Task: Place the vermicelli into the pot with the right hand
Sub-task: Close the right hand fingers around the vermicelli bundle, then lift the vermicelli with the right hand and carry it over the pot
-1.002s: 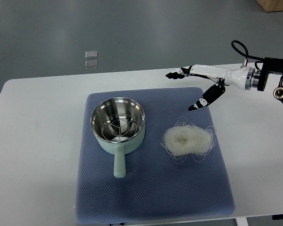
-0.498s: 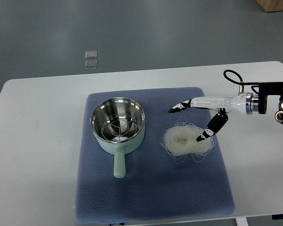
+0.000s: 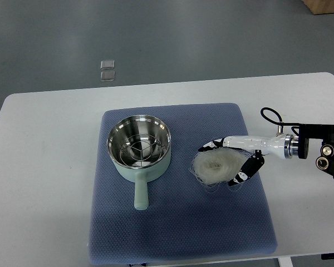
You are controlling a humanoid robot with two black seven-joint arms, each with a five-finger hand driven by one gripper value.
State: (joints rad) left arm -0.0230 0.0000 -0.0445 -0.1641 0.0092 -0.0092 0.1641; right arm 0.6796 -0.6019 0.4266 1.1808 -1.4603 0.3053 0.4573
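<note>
A pale green pot (image 3: 139, 150) with a steel inside and a handle pointing toward me stands on the left half of the blue mat (image 3: 178, 233). A white nest of vermicelli (image 3: 216, 166) lies on the mat to the pot's right. My right hand (image 3: 220, 163) comes in from the right edge and sits low over the nest. Its fingers (image 3: 209, 146) reach along the far side of the nest and the thumb (image 3: 246, 171) lies along the near right side. They bracket the noodles loosely without closing on them. The left arm does not show.
The mat lies on a white table (image 3: 44, 167) whose far edge runs across the upper picture. Two small clear squares (image 3: 107, 70) lie on the grey floor beyond it. A black cable (image 3: 270, 115) loops above my right wrist.
My right hand has come down and toward me from above the mat's far right corner. It now sits around the vermicelli. Pot and noodles have not moved.
</note>
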